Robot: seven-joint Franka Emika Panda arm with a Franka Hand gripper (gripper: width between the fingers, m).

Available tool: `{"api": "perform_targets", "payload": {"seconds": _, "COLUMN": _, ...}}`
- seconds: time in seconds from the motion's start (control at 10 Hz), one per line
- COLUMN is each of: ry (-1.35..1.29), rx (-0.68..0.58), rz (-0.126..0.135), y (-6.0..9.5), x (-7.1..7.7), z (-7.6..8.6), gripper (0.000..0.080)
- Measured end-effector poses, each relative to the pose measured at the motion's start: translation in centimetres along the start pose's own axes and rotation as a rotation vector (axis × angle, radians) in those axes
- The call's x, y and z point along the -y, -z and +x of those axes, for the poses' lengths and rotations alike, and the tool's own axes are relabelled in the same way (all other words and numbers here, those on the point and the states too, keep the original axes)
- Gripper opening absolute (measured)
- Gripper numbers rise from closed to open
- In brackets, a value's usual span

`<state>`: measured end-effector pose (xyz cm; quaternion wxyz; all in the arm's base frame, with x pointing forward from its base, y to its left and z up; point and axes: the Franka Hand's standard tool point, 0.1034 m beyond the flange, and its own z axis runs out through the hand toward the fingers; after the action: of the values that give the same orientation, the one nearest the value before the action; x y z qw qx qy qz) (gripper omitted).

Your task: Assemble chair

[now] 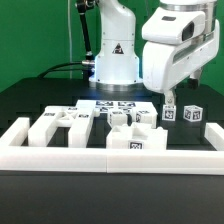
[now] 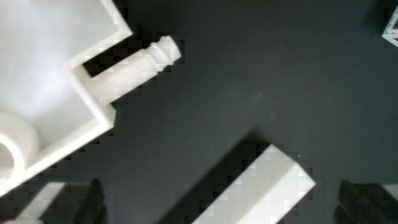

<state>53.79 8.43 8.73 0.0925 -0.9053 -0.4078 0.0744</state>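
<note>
The chair parts (image 1: 120,118) all lie loose, none joined, scattered across the worktop (image 1: 30,95) behind the border rail (image 1: 60,150). One tagged piece (image 1: 135,140) sits right against that rail. Toward the far side on the exterior view's right stand two small tagged blocks (image 1: 168,114), close together but not touching. The wrist view shows a white panel (image 2: 54,80) with a ribbed peg (image 2: 143,62) poking out of its notch, and a square bar (image 2: 270,190) lying well apart from it across bare dark worktop.

The tool (image 1: 170,100) hangs well above the worktop, not over either block. Nothing seems to be in it. How far apart its fingers stand I can't tell from either picture.

The crowding is what worries me. If the tool comes down a little off, a finger could land on top of a block instead of beside it. That would tip the block or shove it into its neighbour or the rail. These pieces look light and slick, so I'd expect them to skid rather than stay put. A grip taken off-centre would let a part twist, and then a peg like that one wouldn't line up with its hole. A part pushed backward could also slide onto the marker board (image 1: 108,103) in the middle of the worktop and cover its tags.
</note>
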Motion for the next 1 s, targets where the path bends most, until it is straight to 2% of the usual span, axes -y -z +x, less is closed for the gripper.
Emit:
{"api": "perform_targets", "payload": {"seconds": 0.6, "ry": -0.004, "rx": 0.002, "rz": 0.000, "y": -0.1, "x": -0.1, "z": -0.1, "gripper": 0.0650}}
{"api": "perform_targets", "payload": {"seconds": 0.7, "ry": -0.086, "rx": -0.002, "rz": -0.008, "y": -0.2, "x": -0.2, "z": -0.3, "gripper": 0.0650}}
{"api": "perform_targets", "payload": {"seconds": 0.9, "ry": -0.150, "rx": -0.002, "rz": -0.009, "y": -0.3, "x": -1.4, "z": -0.9, "gripper": 0.0650}}
{"api": "perform_targets", "payload": {"seconds": 1.0, "ry": -0.197, "rx": -0.006, "rz": -0.001, "y": 0.0, "x": -2.2, "z": -1.0, "gripper": 0.0650}}
